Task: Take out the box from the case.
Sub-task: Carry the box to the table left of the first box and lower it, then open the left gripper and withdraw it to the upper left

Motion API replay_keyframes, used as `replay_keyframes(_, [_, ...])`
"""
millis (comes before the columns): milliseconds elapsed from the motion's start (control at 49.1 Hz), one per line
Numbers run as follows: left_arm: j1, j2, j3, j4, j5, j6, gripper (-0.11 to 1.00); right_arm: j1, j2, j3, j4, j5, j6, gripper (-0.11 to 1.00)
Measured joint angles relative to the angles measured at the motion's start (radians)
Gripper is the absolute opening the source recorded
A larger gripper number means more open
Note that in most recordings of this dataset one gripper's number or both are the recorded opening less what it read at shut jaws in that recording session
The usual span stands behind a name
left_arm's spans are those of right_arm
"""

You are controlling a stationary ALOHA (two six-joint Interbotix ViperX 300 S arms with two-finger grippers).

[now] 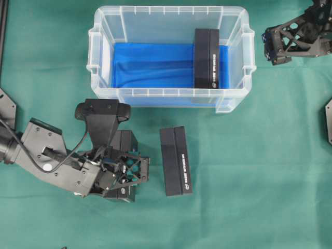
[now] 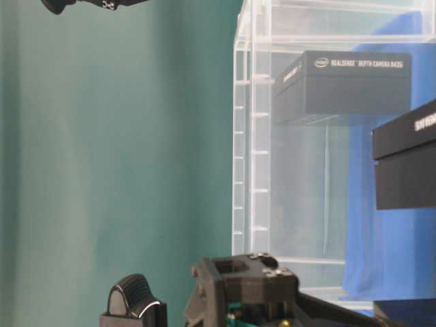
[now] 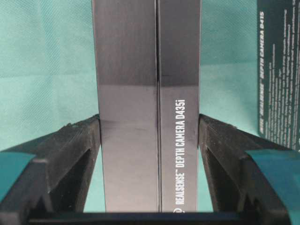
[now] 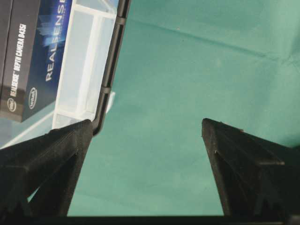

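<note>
The case [image 1: 96,39] is a clear plastic tub lined with blue cloth. One black box [image 1: 206,58] stands inside it at the right end and shows through the wall [image 2: 340,85]. A second black box [image 1: 175,161] lies on the green cloth in front of the case. A third black box [image 3: 126,93] sits between my left gripper's [image 3: 150,122] fingers, which press on both its long sides; from overhead the left gripper [image 1: 127,168] covers most of that box [image 1: 126,141]. My right gripper [image 1: 272,46] hangs open, right of the case, nothing between its fingers [image 4: 65,154].
Green cloth covers the table [image 1: 259,181]. The case rim [image 4: 112,61] runs close beside my right gripper's left finger. The loose box [image 3: 279,70] lies just right of the held one. Arm mounts sit at the left edge [image 1: 6,106] and the right edge [image 1: 328,122].
</note>
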Motion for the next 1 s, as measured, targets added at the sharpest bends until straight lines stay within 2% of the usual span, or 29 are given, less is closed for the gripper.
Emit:
replay_keyframes(41, [0.0, 0.0, 0.002, 0.0, 0.0, 0.0, 0.67, 0.0, -0.002, 0.0, 0.0, 0.0, 0.0, 0.93])
replay_keyframes(142, [0.002, -0.002, 0.0, 0.0, -0.002, 0.002, 0.91, 0.0, -0.002, 0.0, 0.0, -0.002, 0.0, 0.93])
replay_keyframes(204, [0.0, -0.003, 0.0, 0.0, -0.002, 0.003, 0.98, 0.0, -0.002, 0.0, 0.0, 0.0, 0.0, 0.93])
replay_keyframes(733, [0.006, -0.051, -0.011, -0.015, 0.003, 0.003, 0.97, 0.002, 0.0, 0.0, 0.0, 0.0, 0.0, 0.93])
replay_keyframes(997, [0.006, -0.132, -0.098, -0.017, 0.077, 0.009, 0.97, 0.002, -0.002, 0.0, 0.0, -0.002, 0.0, 0.93])
